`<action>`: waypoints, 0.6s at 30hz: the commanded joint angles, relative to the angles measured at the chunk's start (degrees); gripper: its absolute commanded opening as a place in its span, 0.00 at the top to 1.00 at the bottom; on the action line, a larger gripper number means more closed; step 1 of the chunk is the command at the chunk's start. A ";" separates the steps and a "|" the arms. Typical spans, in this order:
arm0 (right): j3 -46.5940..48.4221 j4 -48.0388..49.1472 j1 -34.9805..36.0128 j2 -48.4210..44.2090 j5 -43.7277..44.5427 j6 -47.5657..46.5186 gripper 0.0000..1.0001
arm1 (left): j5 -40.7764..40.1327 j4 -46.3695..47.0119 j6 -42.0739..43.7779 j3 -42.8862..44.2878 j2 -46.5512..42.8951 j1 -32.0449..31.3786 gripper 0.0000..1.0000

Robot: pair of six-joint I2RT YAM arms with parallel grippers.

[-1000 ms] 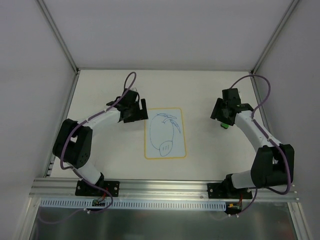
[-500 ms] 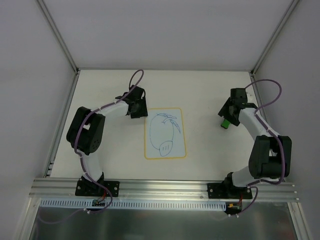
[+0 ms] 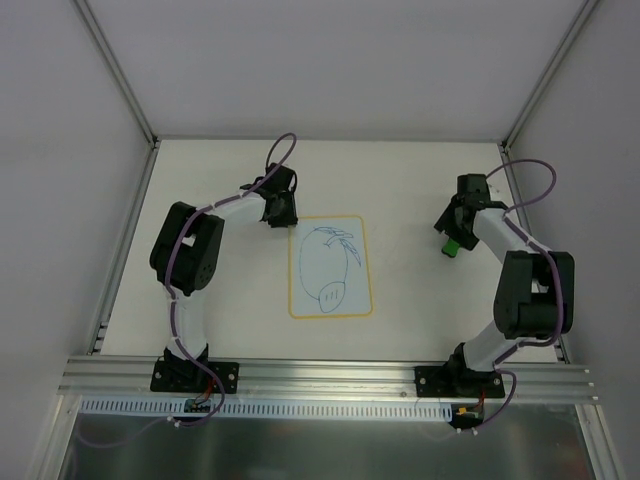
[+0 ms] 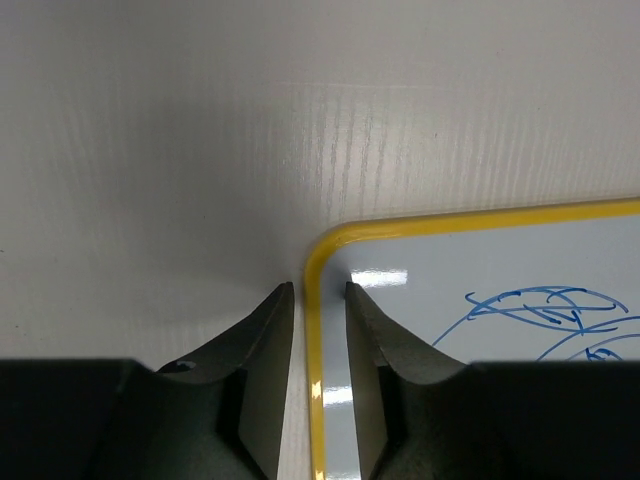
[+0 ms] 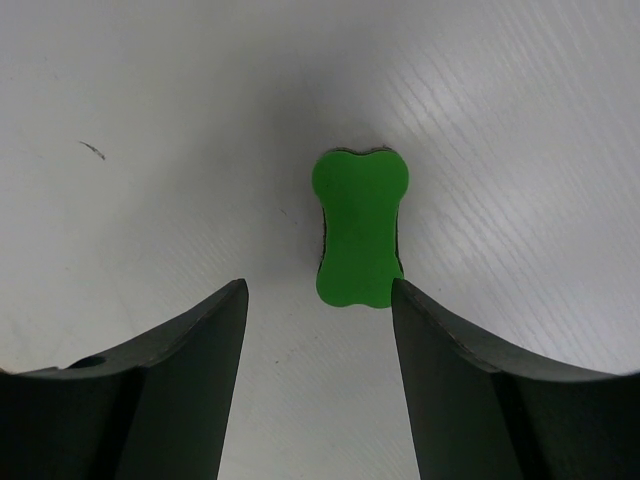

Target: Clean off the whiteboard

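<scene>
The whiteboard [image 3: 330, 265] lies flat mid-table, with a yellow border and a blue scribble. In the left wrist view its rounded top-left corner [image 4: 330, 240] shows. My left gripper [image 3: 283, 215] is at that corner. Its jaws [image 4: 320, 288] stand narrowly apart astride the yellow border, one finger over the table and the other over the board, with a sliver of gap on each side. A green bone-shaped eraser [image 3: 451, 248] lies on the table at the right. My right gripper [image 3: 453, 235] hangs open over it. The eraser [image 5: 360, 228] sits just beyond the fingertips [image 5: 318, 284], nearer the right finger.
White walls with metal posts [image 3: 115, 70] close in the table on three sides. An aluminium rail [image 3: 320, 375] carries both arm bases along the near edge. A small dark mark [image 5: 92, 150] shows on the table near the eraser.
My left arm swung in toward the board's top-left corner and its jaws narrowed a lot. My right arm folded in closer over the eraser, jaws unchanged.
</scene>
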 commanded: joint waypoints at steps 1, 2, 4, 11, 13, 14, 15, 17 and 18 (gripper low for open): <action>2.90 0.97 -0.45 1.75 2.32 2.56 0.37 | 0.25 -0.14 0.57 1.45 1.19 0.47 0.74; 2.81 0.79 -0.45 2.01 2.49 2.91 0.37 | 0.34 -0.14 0.57 1.28 1.28 0.47 0.78; 2.63 0.79 -0.45 2.62 3.20 3.79 0.37 | 0.43 -0.14 0.66 1.01 1.28 0.47 0.82; 2.98 0.79 -2.73 4.64 3.20 4.50 0.37 | 0.52 -0.14 0.40 0.13 1.19 0.47 1.00; 3.42 0.88 -2.91 5.35 3.20 4.15 0.37 | 0.52 -0.14 0.40 0.04 1.28 0.39 1.00; 3.69 0.88 -2.91 6.22 3.11 4.15 0.37 | 0.61 -0.14 0.40 0.04 1.36 0.39 1.00; 4.21 0.79 -2.99 6.84 2.68 3.97 0.37 | 0.78 -0.14 0.40 0.04 1.45 0.39 1.00; 4.65 0.79 -3.08 7.72 2.23 3.97 0.38 | 0.96 -0.14 0.22 -0.04 1.63 0.39 1.00; 4.83 0.88 -3.08 8.51 1.88 4.06 0.38 | 1.05 -0.14 0.22 -0.04 1.63 0.47 1.00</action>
